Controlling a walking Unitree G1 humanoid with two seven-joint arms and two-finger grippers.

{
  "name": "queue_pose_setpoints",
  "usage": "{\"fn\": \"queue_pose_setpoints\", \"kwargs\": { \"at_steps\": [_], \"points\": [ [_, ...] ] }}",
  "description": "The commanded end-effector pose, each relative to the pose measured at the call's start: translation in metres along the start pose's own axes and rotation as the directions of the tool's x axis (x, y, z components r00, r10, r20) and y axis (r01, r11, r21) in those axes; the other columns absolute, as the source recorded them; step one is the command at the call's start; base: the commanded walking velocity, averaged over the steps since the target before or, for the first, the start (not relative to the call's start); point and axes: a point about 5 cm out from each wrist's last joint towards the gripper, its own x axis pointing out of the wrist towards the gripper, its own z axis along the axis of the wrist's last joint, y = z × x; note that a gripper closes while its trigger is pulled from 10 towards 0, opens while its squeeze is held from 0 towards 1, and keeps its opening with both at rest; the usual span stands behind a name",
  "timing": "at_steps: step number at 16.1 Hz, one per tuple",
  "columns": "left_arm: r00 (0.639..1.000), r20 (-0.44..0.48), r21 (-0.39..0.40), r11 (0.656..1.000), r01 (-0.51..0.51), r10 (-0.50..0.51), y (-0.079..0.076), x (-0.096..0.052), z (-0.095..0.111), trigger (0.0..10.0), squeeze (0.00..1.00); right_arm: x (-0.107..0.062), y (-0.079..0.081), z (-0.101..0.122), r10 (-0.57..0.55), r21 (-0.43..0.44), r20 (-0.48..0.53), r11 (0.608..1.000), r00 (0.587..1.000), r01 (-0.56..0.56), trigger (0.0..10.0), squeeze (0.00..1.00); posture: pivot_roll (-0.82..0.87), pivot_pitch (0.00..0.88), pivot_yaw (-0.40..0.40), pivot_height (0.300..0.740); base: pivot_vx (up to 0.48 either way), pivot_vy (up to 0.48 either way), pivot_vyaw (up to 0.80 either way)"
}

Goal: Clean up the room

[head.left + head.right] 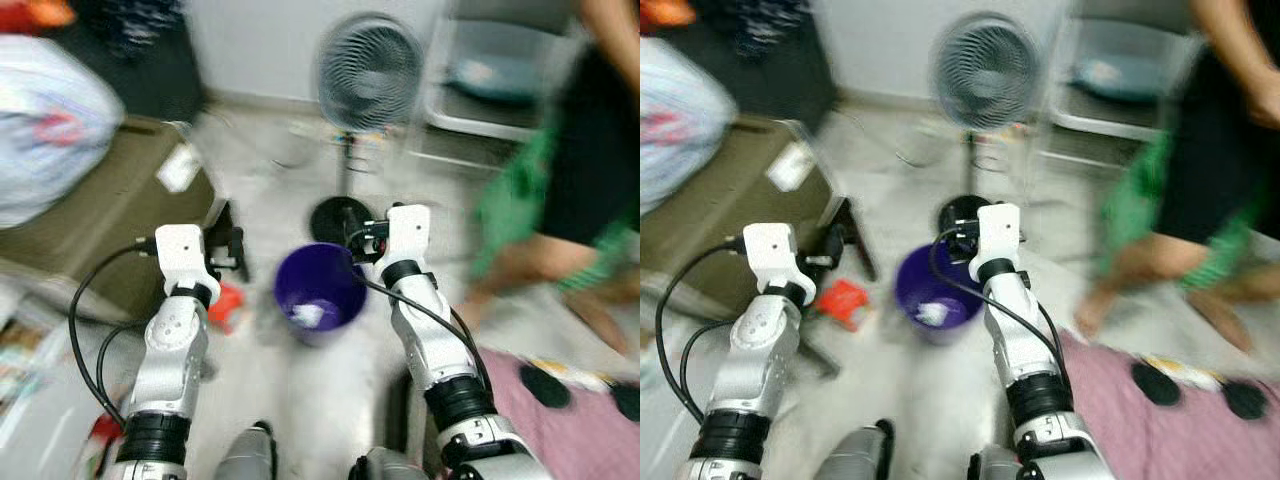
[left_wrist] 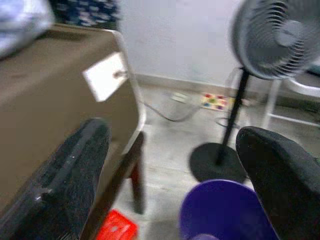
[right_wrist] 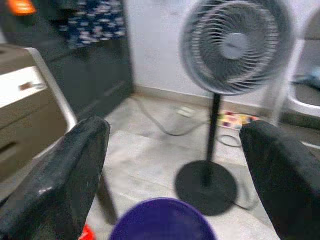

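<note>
The head views are smeared, so the robot seems to be walking or turning, and the step in hand looks like an approach toward litter on the floor; a sound way to do it is to settle the body first, then lower one arm only once the target sits sharp between the fingers. Starting at the left, a brown table (image 1: 110,215) carries a pale bundle (image 1: 45,125) near its far left corner and a white tag (image 1: 180,167) by its right edge. The left gripper (image 2: 170,165) hangs in the air just off that right edge, fingers spread wide with nothing between them. Below it on the floor, beside the table leg, lies a small red box (image 1: 228,303), the likeliest thing to pick up; it sits under and slightly ahead of the left gripper, well short of touching. Next comes the purple bin (image 1: 320,290), standing on the floor between the two arms with a scrap of white paper (image 1: 305,316) already inside. The right gripper (image 3: 175,170) hovers over the bin's far right rim, likewise parted and holding nothing. Behind the bin stands a fan (image 1: 370,75) on its black base. At the right, a person's legs (image 1: 560,250) are close by, so any arm swing that way should be kept small.
</note>
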Motion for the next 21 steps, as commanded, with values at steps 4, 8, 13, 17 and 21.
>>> {"fn": "queue_pose_setpoints", "kwargs": {
  "at_steps": [4,8,13,17,21],
  "points": [
    [1.000,-0.016,-0.002,1.000,0.002,-0.002,-0.0045,-0.0038,-0.0050,10.0,0.00,0.0003,-0.0049,0.0000,-0.015,0.000,-0.007,1.000,1.000,0.015,10.0,0.00,0.03,0.172,-0.031,0.740,0.000,0.000,0.80],
    [1.000,-0.020,0.006,1.000,-0.014,0.014,-0.0036,-0.0015,-0.0044,10.0,0.00,0.0003,-0.0065,-0.0002,-0.021,0.000,-0.007,1.000,1.000,0.021,10.0,0.00,0.03,0.173,-0.029,0.740,0.000,0.000,0.80],
    [1.000,-0.019,0.006,1.000,-0.018,0.018,-0.0048,-0.0006,-0.0044,10.0,0.00,0.0016,-0.0086,0.0005,-0.026,-0.002,-0.006,1.000,1.000,0.026,10.0,0.00,0.03,0.170,-0.029,0.740,0.000,0.000,0.80],
    [1.000,-0.016,0.008,1.000,-0.022,0.022,-0.0050,-0.0001,-0.0040,10.0,0.00,0.0016,-0.0088,0.0006,-0.025,-0.003,-0.006,1.000,1.000,0.025,10.0,0.00,0.03,0.169,-0.030,0.740,0.000,0.000,0.80],
    [0.999,-0.019,0.018,0.999,-0.037,0.037,-0.0042,-0.0003,-0.0048,10.0,0.00,0.0020,-0.0089,0.0006,-0.020,-0.004,-0.006,1.000,1.000,0.020,10.0,0.00,0.03,0.166,-0.034,0.740,0.000,0.000,0.80]
  ]
}}
